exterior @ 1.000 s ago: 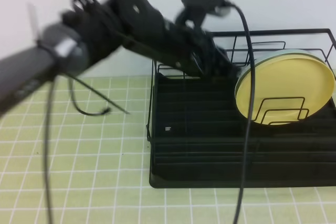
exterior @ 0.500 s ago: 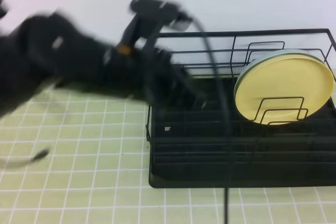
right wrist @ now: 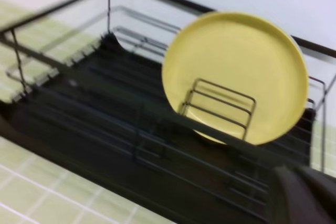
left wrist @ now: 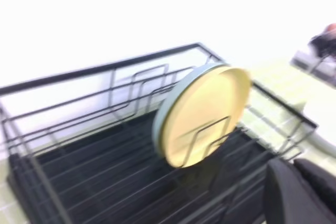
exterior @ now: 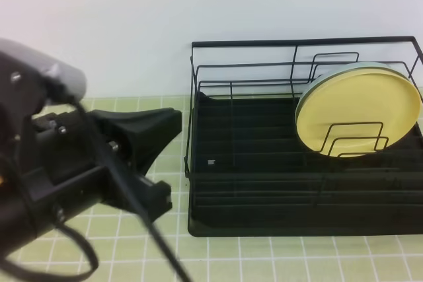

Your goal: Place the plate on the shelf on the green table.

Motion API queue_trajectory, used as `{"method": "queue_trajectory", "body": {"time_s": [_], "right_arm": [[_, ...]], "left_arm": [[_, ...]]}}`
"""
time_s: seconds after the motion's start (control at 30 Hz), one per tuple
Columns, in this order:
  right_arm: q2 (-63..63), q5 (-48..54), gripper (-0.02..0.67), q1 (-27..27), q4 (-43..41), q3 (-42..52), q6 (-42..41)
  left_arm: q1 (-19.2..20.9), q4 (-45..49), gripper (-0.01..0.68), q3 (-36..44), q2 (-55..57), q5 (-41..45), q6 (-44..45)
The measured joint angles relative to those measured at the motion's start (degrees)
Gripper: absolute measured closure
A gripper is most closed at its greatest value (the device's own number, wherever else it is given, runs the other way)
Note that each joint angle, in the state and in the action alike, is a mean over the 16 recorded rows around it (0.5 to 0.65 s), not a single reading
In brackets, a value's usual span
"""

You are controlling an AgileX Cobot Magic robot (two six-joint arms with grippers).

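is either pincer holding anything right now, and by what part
Nothing is held. The plate stands free in the shelf; the left pincer is open and empty, over the green table.

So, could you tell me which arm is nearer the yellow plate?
Probably right: its wrist view shows the plate close. The left pincer is open, off the shelf's opposite end.

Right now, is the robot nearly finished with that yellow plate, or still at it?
It looks finished: the plate stands on edge in the shelf against the wire dividers, with no gripper touching it. The left gripper is over the green table, holding nothing. Nothing looks left.
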Motion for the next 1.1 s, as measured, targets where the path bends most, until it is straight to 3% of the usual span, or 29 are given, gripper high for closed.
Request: {"method": "queue_trajectory", "body": {"time_s": [0.4, 0.57, 0.77, 1.1], "right_arm": [[0.0, 0.1, 0.651, 0.0, 4.4, 0.0, 0.1], [0.0, 0.2, 0.651, 0.0, 4.9, 0.0, 0.1], [0.0, 0.2, 0.651, 0.0, 5.3, 0.0, 0.1], [0.0, 0.3, 0.651, 0.0, 5.4, 0.0, 0.1]], "left_arm": [[-1.6, -0.5, 0.675, 2.6, -3.3, -1.7, 4.3], [0.1, 1.5, 0.675, 3.1, -3.4, -1.5, 8.9], [7.5, 2.1, 0.675, 6.6, -6.7, -1.4, 13.8], [26.5, -1.9, 0.675, 20.3, -23.1, -1.4, 15.2]]}}
